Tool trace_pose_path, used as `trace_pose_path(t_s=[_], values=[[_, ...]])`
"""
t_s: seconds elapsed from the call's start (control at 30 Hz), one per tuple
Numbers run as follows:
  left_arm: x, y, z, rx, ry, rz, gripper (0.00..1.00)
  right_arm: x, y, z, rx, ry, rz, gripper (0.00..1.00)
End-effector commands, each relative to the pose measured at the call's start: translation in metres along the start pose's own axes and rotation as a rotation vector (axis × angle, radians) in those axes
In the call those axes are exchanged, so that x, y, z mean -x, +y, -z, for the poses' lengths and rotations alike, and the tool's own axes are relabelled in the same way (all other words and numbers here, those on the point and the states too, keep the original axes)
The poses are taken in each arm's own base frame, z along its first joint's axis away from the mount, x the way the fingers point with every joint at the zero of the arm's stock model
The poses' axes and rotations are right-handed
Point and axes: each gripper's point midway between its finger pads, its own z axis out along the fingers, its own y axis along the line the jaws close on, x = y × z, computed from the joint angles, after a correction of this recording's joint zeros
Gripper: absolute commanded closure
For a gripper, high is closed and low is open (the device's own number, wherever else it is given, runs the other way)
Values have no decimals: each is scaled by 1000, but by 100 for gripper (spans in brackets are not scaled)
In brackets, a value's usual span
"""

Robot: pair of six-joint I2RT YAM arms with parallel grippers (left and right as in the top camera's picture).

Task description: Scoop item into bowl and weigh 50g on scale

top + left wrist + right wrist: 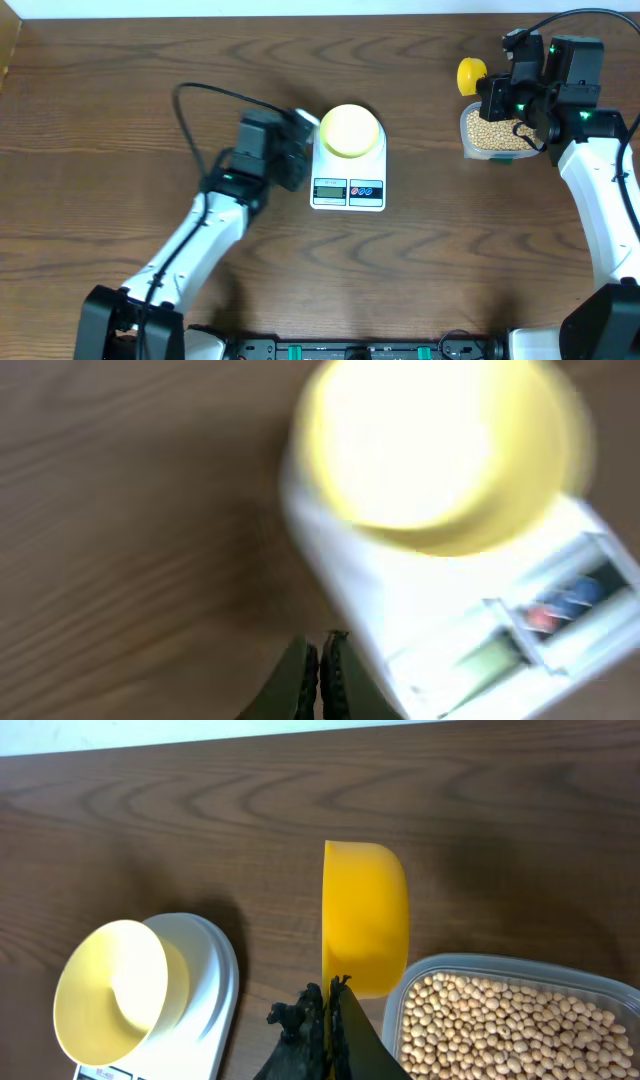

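The pale yellow bowl [349, 130] [430, 450] [110, 990] sits empty on the white scale [348, 190] [400, 600] [215, 970]. My left gripper [302, 135] [322, 650] is shut with nothing in it, close against the scale's left side. The beans [492, 132] [500, 1030] fill a clear container [468, 150] [480, 963] at the right. My right gripper [492, 88] [330, 988] is shut on the handle of a yellow scoop [471, 75] [365, 920], which is held empty in the air near the container's far left corner.
A black cable [200, 95] loops over the table behind the left arm. The wooden table's far edge [300, 18] runs along the top, with a white wall beyond it.
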Motion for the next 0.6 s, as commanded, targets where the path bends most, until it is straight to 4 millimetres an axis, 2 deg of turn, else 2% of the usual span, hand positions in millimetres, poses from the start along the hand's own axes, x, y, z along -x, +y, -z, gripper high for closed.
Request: trace_pose_path(t_s=[0.0,0.23,0.4,0.57], values=[[-5,-40,-11,-94,29,-75,93,15,1,10,-4,-45,22,99],[-21,-81,-30,-175,97,-142,92,13,4,10,10,-38,20,99],[-33,-96,-50,-203,127,-165,92,13,8,10,34,-37,21,99],[-43,-107,-57,-224,155,-183,93,9,8,10,35,-23,15,99]])
